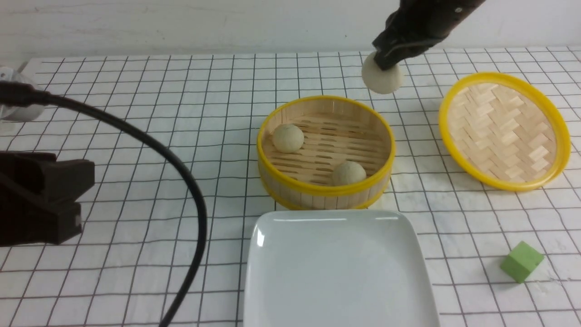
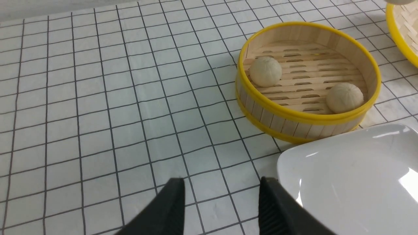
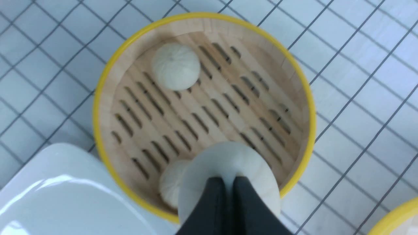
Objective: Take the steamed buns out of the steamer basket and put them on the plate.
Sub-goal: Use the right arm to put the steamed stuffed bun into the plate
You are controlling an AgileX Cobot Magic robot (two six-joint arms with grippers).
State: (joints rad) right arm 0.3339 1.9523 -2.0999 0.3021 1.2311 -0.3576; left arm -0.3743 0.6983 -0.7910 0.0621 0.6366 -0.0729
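Observation:
The bamboo steamer basket [image 1: 325, 188] stands mid-table and holds two steamed buns, one at its left [image 1: 288, 138] and one at its front [image 1: 348, 173]. My right gripper [image 1: 387, 60] is shut on the third bun [image 1: 382, 77] and holds it in the air above the basket's far right rim. In the right wrist view the held bun [image 3: 228, 163] hangs over the basket [image 3: 107, 98]. The white plate [image 1: 338, 268] lies in front of the basket, with nothing on it. My left gripper [image 2: 220, 182] is open and empty over the cloth, left of the plate [image 2: 352, 182].
The shallow herringbone lid [image 1: 504, 129] lies tilted at the right. A green cube [image 1: 522, 261] sits at the front right. A black cable [image 1: 181, 181] arcs across the left of the table. A checked cloth covers the table.

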